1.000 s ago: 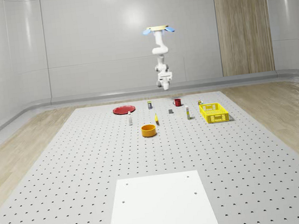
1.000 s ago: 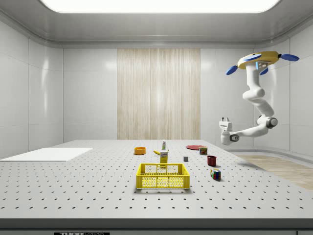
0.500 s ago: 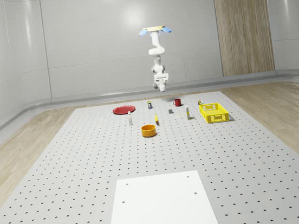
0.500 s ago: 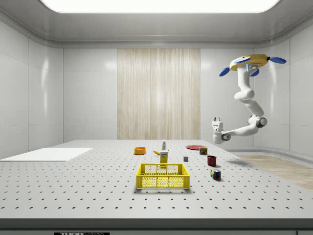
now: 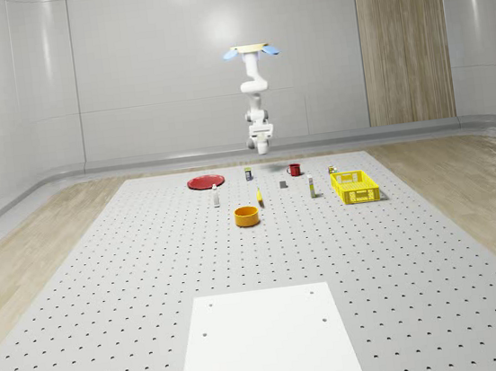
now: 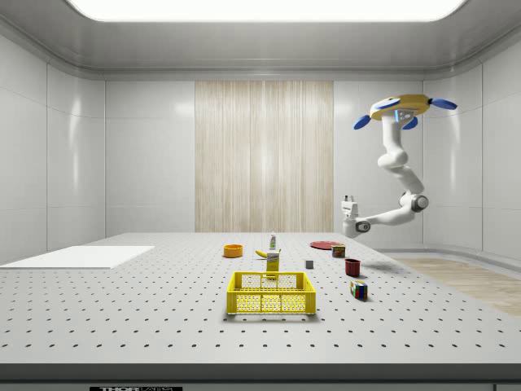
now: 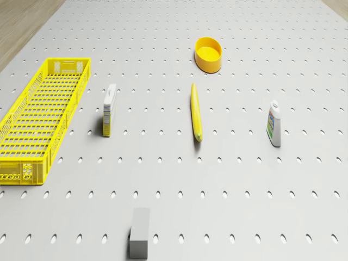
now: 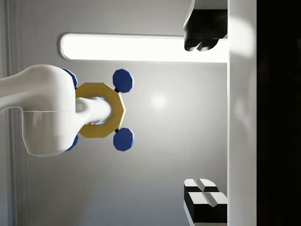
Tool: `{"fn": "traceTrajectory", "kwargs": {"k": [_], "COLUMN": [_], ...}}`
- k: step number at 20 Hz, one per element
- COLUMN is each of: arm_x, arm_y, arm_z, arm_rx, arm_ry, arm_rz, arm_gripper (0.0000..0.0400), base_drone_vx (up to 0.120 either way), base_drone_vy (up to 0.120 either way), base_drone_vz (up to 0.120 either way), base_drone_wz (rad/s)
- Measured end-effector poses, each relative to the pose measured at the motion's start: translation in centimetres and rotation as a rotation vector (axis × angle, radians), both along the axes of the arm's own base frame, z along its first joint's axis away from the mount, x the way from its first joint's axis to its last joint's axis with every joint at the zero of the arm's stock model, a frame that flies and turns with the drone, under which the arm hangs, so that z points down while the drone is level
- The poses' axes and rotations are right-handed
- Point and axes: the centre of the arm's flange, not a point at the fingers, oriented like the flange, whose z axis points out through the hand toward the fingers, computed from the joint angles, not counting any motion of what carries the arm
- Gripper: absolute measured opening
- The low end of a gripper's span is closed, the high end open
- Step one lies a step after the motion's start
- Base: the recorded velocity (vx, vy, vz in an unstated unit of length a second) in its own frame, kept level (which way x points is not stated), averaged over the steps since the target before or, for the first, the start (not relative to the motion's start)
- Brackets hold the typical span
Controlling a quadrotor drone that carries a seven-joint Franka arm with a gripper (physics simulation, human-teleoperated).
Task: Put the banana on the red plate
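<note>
The banana (image 7: 196, 111) lies flat on the perforated table, between the orange bowl (image 7: 209, 54) and the far row of objects; it also shows as banana (image 5: 259, 198) and banana (image 6: 261, 254). The red plate (image 5: 205, 182) sits near the table's far edge, at the whole-scene view's left of the banana, and appears as red plate (image 6: 326, 244). The drone (image 5: 250, 51) hovers high over the table's far edge. My gripper (image 6: 348, 205) hangs in the air well above the objects, pointing upward. In the wrist view my gripper (image 8: 204, 113) is open, nothing between its fingers (image 8: 202, 28).
A yellow crate (image 5: 355, 186) stands at the whole-scene view's right. A red mug (image 5: 294, 170), a small carton (image 7: 109, 110), a bottle (image 7: 275, 124), a grey block (image 7: 140, 232) and a colour cube (image 6: 358, 290) stand around the banana. A white sheet (image 5: 266, 346) lies at the near edge.
Drone and arm have shifted to the whole-scene view's left and the side view's left, closer over the table. The objects on the table have not moved.
</note>
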Motion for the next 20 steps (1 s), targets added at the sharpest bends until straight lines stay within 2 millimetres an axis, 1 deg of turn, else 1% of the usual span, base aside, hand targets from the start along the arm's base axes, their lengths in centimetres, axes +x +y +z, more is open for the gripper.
{"fn": "traceTrajectory", "kwargs": {"k": [7,12,14,16,18,20], "arm_x": [-0.1,-0.1,-0.1,-0.1,-0.1,0.0], "arm_y": [0.8,2.2,3.1,4.4,5.9,7.6], "arm_z": [-0.1,-0.3,-0.6,-1.2,-2.3,-4.0], "arm_rx": [-0.076,-0.221,-0.322,-0.461,-0.648,-0.891], "arm_ry": [-0.005,-0.009,-0.010,-0.011,-0.012,-0.012], "arm_rz": [-0.002,-0.006,-0.009,-0.012,-0.017,-0.024], "arm_gripper": [0.0400,0.0400,0.0400,0.0400,0.0400,0.0400], "base_drone_vx": [0.120,0.120,0.120,0.120,0.120,0.120], "base_drone_vy": [-0.120,-0.120,-0.120,-0.100,0.000,0.000], "base_drone_vz": [0.000,0.000,0.000,0.000,0.000,-0.100], "base_drone_wz": [0.000,0.000,0.000,0.000,0.000,0.000]}}
